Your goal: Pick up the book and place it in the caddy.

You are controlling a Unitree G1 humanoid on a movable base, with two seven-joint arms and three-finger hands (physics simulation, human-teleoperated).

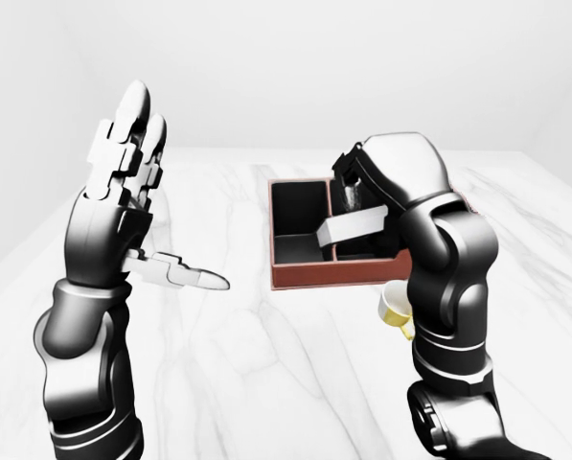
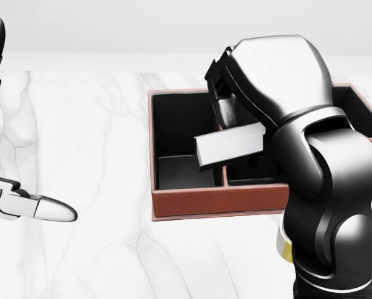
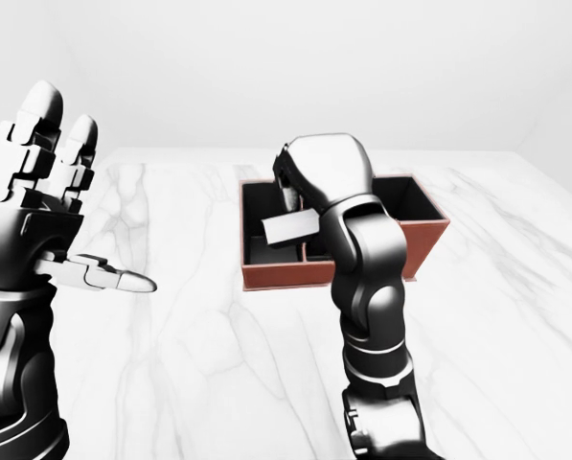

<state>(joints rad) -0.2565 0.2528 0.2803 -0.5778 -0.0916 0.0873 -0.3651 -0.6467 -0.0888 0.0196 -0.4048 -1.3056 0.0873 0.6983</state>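
A red-brown caddy with black compartments stands on the white marble table, right of centre in every view. My right hand reaches down over it, fingers closed on a white-grey book. The book is held flat and tilted above the divider between the caddy's lower compartments. It also shows in the left-eye view and the right-eye view. My left hand is raised at the left, fingers spread open and empty, far from the caddy.
A small yellow-and-white cup-like object lies on the table just below the caddy, partly hidden by my right forearm. The table's far edge meets a plain white wall.
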